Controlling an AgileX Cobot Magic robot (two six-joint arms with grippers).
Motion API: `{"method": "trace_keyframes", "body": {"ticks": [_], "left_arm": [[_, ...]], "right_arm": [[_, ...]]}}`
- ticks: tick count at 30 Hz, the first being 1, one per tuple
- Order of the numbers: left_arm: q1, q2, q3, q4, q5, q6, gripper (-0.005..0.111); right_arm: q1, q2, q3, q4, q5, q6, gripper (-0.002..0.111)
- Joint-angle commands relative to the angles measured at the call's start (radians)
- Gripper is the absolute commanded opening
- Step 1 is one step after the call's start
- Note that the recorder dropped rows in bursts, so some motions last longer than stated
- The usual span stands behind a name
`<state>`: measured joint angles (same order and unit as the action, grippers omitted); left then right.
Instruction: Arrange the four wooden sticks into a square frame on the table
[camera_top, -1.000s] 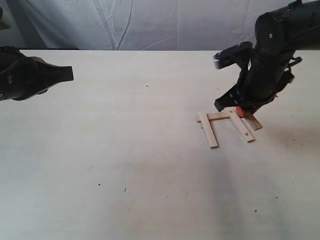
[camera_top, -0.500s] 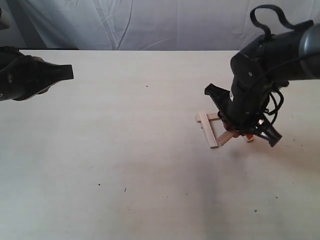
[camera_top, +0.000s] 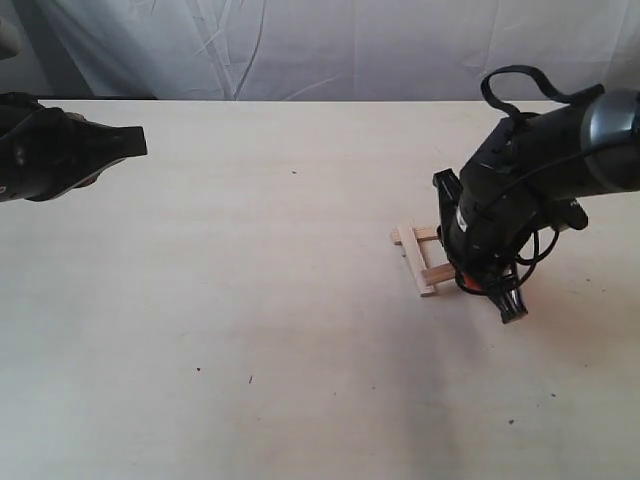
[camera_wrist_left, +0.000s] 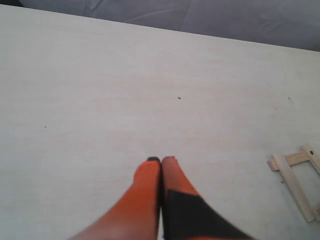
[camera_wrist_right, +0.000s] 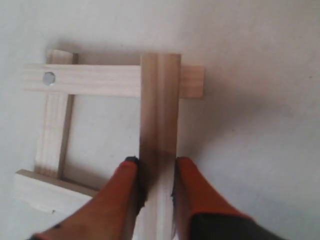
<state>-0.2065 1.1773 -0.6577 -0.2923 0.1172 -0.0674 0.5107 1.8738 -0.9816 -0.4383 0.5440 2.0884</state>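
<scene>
Swinging round within the last second, the right tool (camera_wrist_right: 157, 164) has carried the fourth stick (camera_wrist_right: 160, 110) from the far right corner of the layout to its near side, which stood open a moment ago. The orange fingers (camera_wrist_right: 125, 192) are part-way closed on the edges of this stick, gripping it around its middle. One end now lies across the dotted stick (camera_wrist_right: 90, 80), with a short stub of that stick poking out past the crossing. A third stick (camera_wrist_right: 55, 130) runs beneath the dotted one, and the last stick (camera_wrist_right: 47, 192) lies just beside the fingers. Together the four wooden sticks form a closed, roughly square outline on the right half of the tabletop (camera_top: 250, 300), where before they made a three-sided shape. Whether the held stick rests fully down or hangs just above cannot be told. The frame looks nearly done; what is probably left is letting go, and perhaps tidying the uneven overlapping corners. The left tool (camera_wrist_left: 161, 161) is unchanged, fully closed and empty, well apart from the sticks.
</scene>
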Motion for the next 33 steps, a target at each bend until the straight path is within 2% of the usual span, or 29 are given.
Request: {"method": "trace_keyframes", "body": {"ticks": [1,5,19,22,25,27,29,31,33], "left_arm": [[0.005,0.004,-0.007,-0.014,-0.013,-0.002,0.0],[0.005,0.004,-0.007,-0.014,-0.013,-0.002,0.0],[0.005,0.004,-0.007,-0.015,-0.013,-0.002,0.0],[0.005,0.004,-0.007,-0.015,-0.013,-0.002,0.0],[0.005,0.004,-0.007,-0.015,-0.006,-0.002,0.0],[0.003,0.004,-0.007,-0.015,-0.004,-0.002,0.0],[-0.011,0.004,-0.007,-0.015,-0.002,-0.002,0.0],[-0.036,0.005,-0.007,-0.003,-0.002,-0.002,0.0],[-0.058,0.007,-0.007,0.027,-0.002,0.0,0.0]], "right_arm": [[0.0,0.038,0.004,0.028,-0.045,0.028,-0.001],[0.0,0.055,0.004,0.047,-0.111,0.028,-0.001],[0.0,-0.004,0.004,0.035,-0.113,0.028,-0.001],[0.0,-0.075,0.004,-0.137,-0.149,-0.004,-0.001],[0.0,-0.14,0.004,-0.467,-0.155,-0.102,-0.001],[0.0,-0.177,0.004,-0.612,-0.166,-0.298,-0.001],[0.0,-0.213,0.004,-0.606,-0.184,-0.694,-0.001],[0.005,-0.238,0.004,-0.431,-0.186,-1.151,-0.001],[0.008,-0.245,0.004,-0.148,-0.154,-1.617,-0.001]]}}
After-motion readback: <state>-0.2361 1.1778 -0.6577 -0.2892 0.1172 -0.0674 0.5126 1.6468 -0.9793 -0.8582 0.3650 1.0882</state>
